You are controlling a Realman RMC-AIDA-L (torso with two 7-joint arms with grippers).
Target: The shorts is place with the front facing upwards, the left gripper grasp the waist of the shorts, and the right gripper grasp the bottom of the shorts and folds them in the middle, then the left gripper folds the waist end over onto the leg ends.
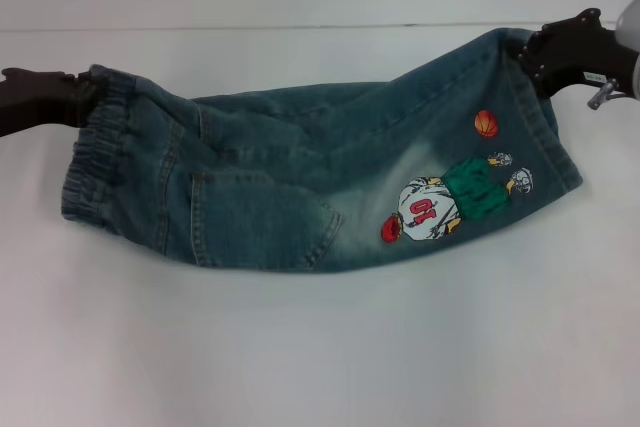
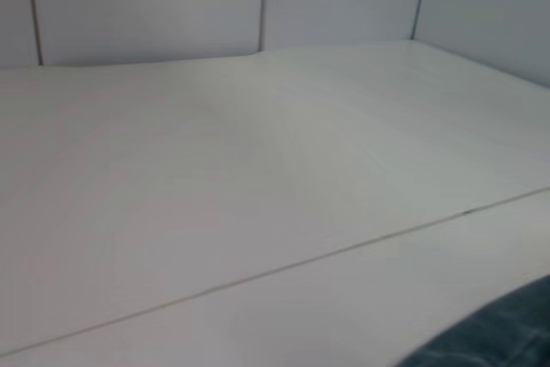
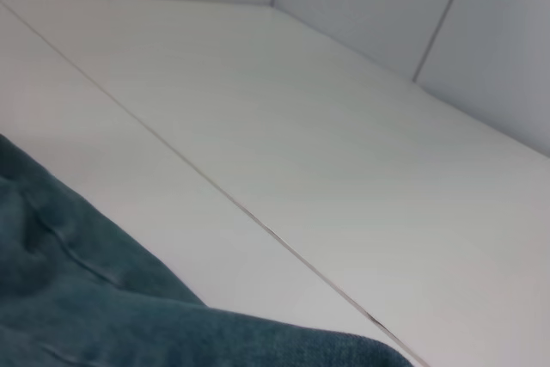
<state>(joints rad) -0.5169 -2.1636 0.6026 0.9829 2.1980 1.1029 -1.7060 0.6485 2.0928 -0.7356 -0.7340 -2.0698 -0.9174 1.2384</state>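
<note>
The teal denim shorts (image 1: 300, 187) stretch across the white table, folded lengthwise and sagging between my two grippers. At the left, my all-black left gripper (image 1: 80, 97) is shut on the top corner of the ruffled waist (image 1: 95, 162). My right gripper (image 1: 535, 57), at the far right, is shut on the upper corner of the leg hem (image 1: 555, 147). The patch pocket (image 1: 260, 217) and the embroidered player (image 1: 450, 202) with an orange ball (image 1: 486, 123) face up. A bit of denim (image 2: 498, 337) shows in the left wrist view, and more denim (image 3: 103, 307) in the right wrist view.
The white table (image 1: 320, 347) spreads bare in front of the shorts and behind them. A thin seam (image 2: 258, 272) runs across the tabletop. Pale panelled walls (image 3: 481, 32) close off the table's far sides.
</note>
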